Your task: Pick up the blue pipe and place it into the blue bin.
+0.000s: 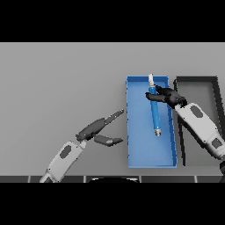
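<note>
Nearest to me, my left hand (pixel 97 132) rests idle over the plain grey desk (pixel 61 79), its fingers straight and spread apart from the thumb, holding nothing, just left of the shallow rectangular blue bin (pixel 132 154). My right hand (pixel 166 95) reaches in from the right over the bin's far end, its dark fingers curled round the upper part of the slim blue pipe with pale ends (pixel 155 115). That pipe lies lengthwise within the bin's outline, though I cannot tell whether it touches the floor or hangs just above. Beside the bin on the right sits a dark grey rectangular tray (pixel 214 88). I judge the carrying done; only lowering, if needed, and letting go remain.
</note>
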Motion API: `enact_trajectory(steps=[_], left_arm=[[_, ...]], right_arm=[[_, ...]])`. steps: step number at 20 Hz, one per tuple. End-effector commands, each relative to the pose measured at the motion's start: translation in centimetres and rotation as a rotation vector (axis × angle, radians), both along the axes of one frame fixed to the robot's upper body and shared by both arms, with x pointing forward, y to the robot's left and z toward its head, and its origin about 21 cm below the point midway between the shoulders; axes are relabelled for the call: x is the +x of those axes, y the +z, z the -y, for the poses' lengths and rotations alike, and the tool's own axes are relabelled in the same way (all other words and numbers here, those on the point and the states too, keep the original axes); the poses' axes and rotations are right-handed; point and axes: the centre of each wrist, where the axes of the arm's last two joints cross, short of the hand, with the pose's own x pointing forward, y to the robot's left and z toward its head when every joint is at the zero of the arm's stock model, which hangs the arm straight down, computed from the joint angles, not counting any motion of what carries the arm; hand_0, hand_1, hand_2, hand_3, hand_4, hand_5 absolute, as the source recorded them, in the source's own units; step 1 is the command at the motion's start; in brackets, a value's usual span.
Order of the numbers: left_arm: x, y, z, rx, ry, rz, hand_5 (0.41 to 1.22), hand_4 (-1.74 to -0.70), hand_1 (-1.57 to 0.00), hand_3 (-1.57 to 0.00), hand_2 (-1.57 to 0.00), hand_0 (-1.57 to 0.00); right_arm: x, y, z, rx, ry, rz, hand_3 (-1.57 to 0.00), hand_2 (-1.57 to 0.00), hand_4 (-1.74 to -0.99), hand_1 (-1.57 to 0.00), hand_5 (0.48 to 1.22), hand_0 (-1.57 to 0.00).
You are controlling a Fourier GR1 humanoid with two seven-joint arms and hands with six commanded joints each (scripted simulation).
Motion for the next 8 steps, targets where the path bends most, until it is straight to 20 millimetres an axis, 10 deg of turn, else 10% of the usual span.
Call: enact_trajectory(steps=[1,8], left_arm=[[-0.13,-0.28,-0.06,0.005,0.001,-0.004,0.474,-0.88,0.00,0.00,0.00,0.00],[-0.62,0.60,0.20,-0.003,-0.001,-0.007,0.480,-0.89,0.00,0.00,0.00,0.00]], right_arm=[[0.03,0.23,0.24,0.007,0.001,-0.004,-0.01,-0.03,-1.160,-0.07,0.800,-0.15],[0.08,0.10,-0.12,0.024,0.002,-0.002,0.00,-0.02,-1.152,-0.10,0.798,-0.21]])
